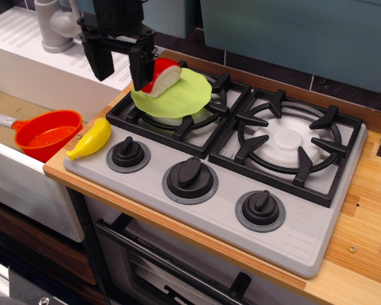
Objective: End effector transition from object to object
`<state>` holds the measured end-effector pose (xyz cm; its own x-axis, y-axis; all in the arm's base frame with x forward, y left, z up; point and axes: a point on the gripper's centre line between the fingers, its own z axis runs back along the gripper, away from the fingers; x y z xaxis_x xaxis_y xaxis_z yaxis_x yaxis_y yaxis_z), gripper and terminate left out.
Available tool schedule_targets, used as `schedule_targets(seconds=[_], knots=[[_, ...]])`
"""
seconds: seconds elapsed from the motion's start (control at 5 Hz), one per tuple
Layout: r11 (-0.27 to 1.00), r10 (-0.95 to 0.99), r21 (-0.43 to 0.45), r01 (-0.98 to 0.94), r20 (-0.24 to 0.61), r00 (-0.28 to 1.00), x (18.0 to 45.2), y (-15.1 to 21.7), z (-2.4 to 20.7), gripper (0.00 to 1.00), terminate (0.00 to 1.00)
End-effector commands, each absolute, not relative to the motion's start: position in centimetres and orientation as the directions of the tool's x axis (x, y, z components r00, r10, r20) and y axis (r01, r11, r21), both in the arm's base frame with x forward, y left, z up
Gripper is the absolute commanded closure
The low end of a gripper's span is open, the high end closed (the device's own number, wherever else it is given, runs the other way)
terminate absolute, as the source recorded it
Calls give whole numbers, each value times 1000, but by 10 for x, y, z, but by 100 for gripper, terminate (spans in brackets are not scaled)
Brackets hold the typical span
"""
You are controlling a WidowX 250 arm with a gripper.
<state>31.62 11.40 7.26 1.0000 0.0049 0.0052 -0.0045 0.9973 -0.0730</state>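
My black gripper (122,72) hangs over the stove's back left corner, its two long fingers spread wide and empty. Its right finger (140,71) stands just left of a red and white toy food piece (162,77), partly covering its left end. That piece lies on a light green plate (174,96) on the left burner grate. A yellow toy banana (91,139) lies at the stove's front left corner, below and in front of the gripper.
An orange pot (46,134) sits in the sink to the left. A grey faucet (56,25) stands at the back left. The grey toy stove (292,222) has two black grates and three knobs, on a wooden counter (368,216).
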Motion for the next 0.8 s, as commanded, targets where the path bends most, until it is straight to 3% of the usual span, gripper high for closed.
schedule_targets(seconds=[0.0, 0.6], knots=[[1000, 6, -31, -3, 75, 997, 300, 118, 75, 0, 0], [998, 47, -40, -44, 93, 994, 291, 106, 65, 0, 0]])
